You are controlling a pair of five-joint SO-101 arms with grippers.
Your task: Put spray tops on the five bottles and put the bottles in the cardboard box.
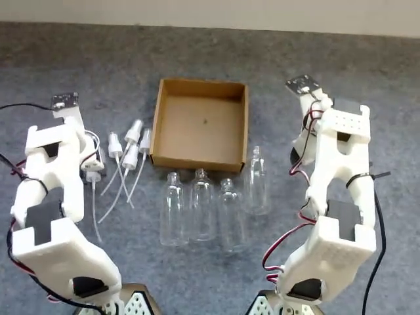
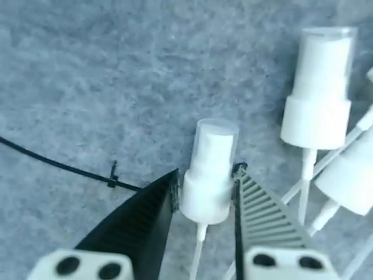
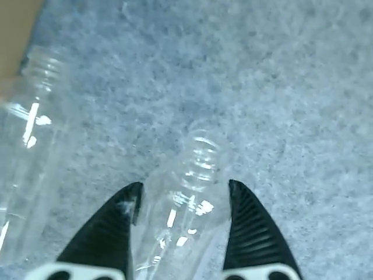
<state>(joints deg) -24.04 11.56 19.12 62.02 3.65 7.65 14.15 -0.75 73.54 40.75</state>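
Observation:
A cardboard box (image 1: 159,125) lies open at the middle back of the grey mat. Several clear bottles (image 1: 201,207) without tops lie in a cluster in front of it. Several white spray tops (image 1: 131,147) with long dip tubes lie left of the box. My left gripper (image 2: 204,175) is part open around the collar of one spray top (image 2: 213,151), low over the mat beside two others (image 2: 317,93). My right gripper (image 3: 183,189) is right of the box, shut on a clear bottle (image 3: 198,169) whose open neck points away from the fingers.
Another clear bottle (image 3: 29,128) lies close beside the held one, with the box's corner (image 3: 14,35) just beyond it. A thin black cable (image 2: 58,166) runs over the mat near the left gripper. Bare grey mat (image 1: 367,72) stretches behind and right of the box.

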